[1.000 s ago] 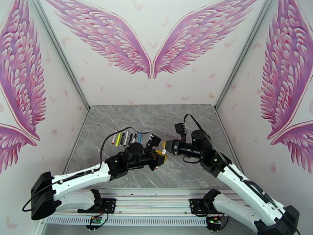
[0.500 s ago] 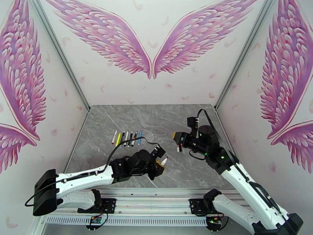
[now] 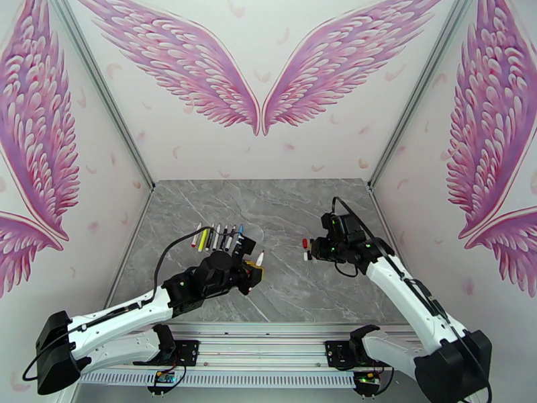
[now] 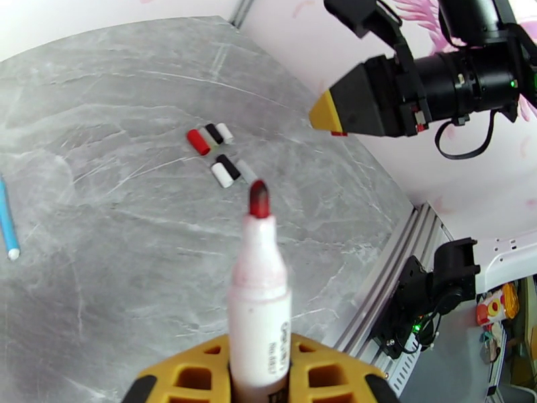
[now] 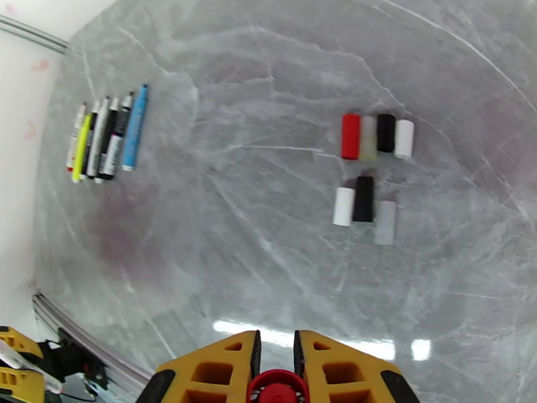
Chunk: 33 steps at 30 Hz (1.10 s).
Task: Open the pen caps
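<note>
"As my left pincer (image 4: 260, 372) stands, it is clamped on a white marker (image 4: 260, 310). The barrel points straight out from between the fingers and its red tip is bare."

"Noted. Right one?"

"The right pincer (image 5: 275, 374) is narrow, gripping a red cap (image 5: 275, 393) seen end-on between the yellow fingers. It hangs above the table (image 5: 221, 277), apart from the left."

"Loose caps?"

"The loose caps (image 5: 368, 170) lie on the marble beneath the right pincer, seven in two short rows. One row is red, grey, black, white, touching side by side. The other is white, black, grey."

"Other pens?"

"The pens (image 5: 104, 136) lie in a tight row near the table's left edge. The blue pen (image 5: 135, 127) is at one end and a yellow one is among them. I cannot tell whether they are capped."
</note>
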Motion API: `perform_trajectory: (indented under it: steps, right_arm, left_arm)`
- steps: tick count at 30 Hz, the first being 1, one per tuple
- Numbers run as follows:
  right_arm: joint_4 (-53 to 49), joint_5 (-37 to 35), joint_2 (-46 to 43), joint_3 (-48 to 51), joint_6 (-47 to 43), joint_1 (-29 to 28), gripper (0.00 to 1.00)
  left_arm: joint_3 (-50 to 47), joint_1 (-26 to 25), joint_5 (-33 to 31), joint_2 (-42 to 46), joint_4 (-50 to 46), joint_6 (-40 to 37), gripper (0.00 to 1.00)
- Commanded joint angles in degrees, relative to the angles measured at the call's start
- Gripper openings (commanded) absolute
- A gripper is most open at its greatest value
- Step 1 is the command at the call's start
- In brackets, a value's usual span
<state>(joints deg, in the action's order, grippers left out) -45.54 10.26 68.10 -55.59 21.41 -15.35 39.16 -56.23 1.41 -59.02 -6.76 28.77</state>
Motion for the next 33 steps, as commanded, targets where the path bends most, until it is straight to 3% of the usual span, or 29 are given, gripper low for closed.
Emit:
perform_trajectory:
  steps: [1, 15, 33]
  right_arm:
    - [-2.28, -2.98, 4.55, -2.40, -4.39, 2.01, 0.15]
    - [0.80, -8.17, 23.26, -7.04, -9.37, 5.19, 0.17]
    - [3.43, -7.24, 31.55, -8.40, -9.76, 6.60, 0.20]
  left_arm:
    - [-2.44, 1.27, -1.66, 2.78, 0.44, 2.06, 0.04]
    - [-2.15, 1.70, 1.48, -1.63, -0.40, -0.82, 0.04]
    - [-2.15, 2.35, 5.07, -4.65, 2.50, -1.77, 0.04]
